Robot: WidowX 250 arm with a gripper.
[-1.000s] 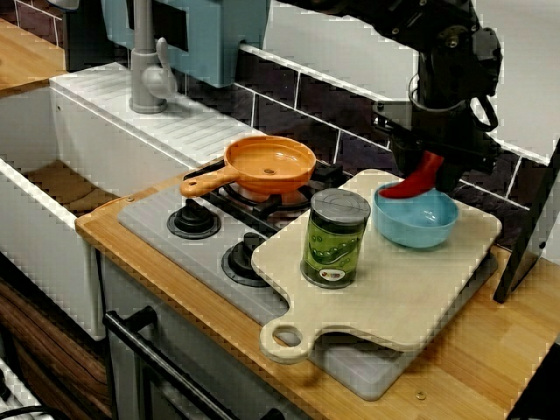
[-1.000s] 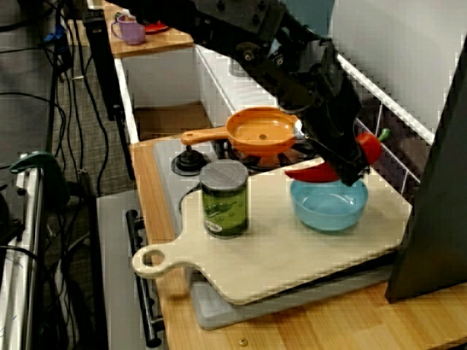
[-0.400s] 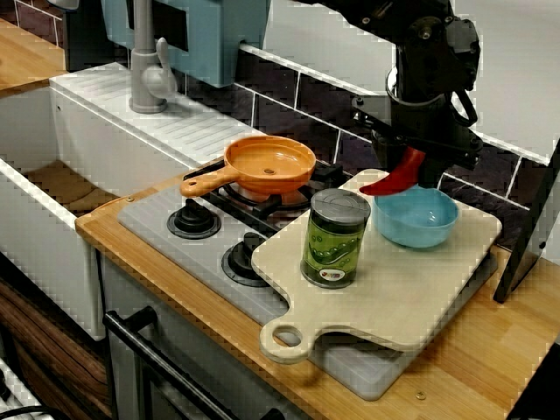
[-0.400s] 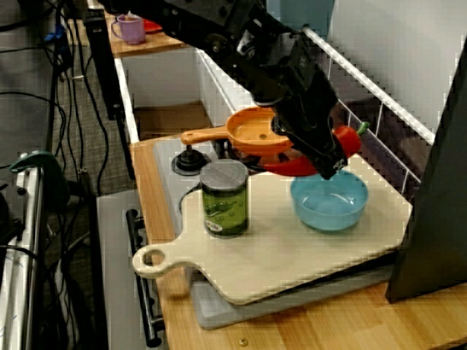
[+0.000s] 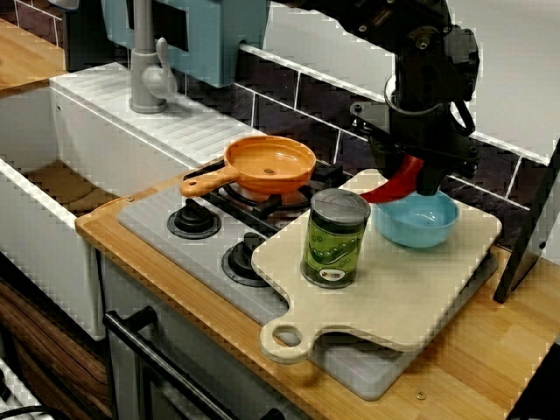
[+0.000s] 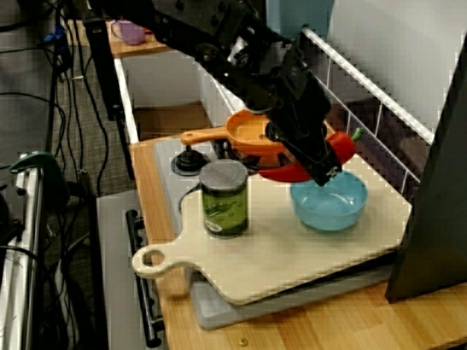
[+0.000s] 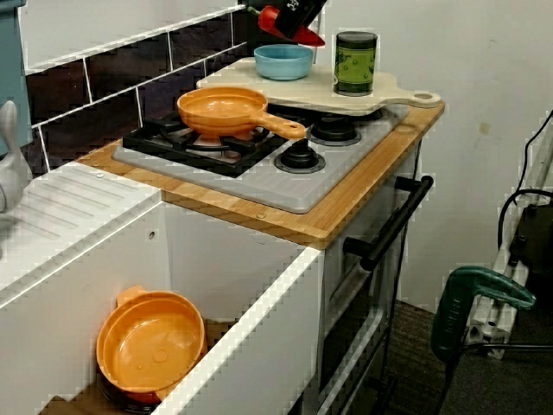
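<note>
From the front of the stove, right of centre and fairly high in the frame, the black arm's jaws are clamped on a red pepper (image 5: 395, 182). The pepper hangs tilted, its tip pointing left, over the left rim of a blue bowl (image 5: 422, 220). The bowl sits on a pale cutting board (image 5: 411, 293). A green can (image 5: 335, 238) stands upright on the same board, just left of the bowl and close under the pepper's tip. Further left, an orange pan (image 5: 269, 164) rests on the hob.

From the side, along the desk (image 6: 350, 328), the pepper (image 6: 283, 173) is mid-frame, raised between the pan (image 6: 252, 130) and the bowl (image 6: 330, 205). The can (image 6: 224, 198) stands lower left.

From the sink end, the pepper (image 7: 290, 24) is at the top edge, above the bowl (image 7: 283, 62) and left of the can (image 7: 355, 62). An orange pot (image 7: 151, 344) lies in the sink at the lower left
</note>
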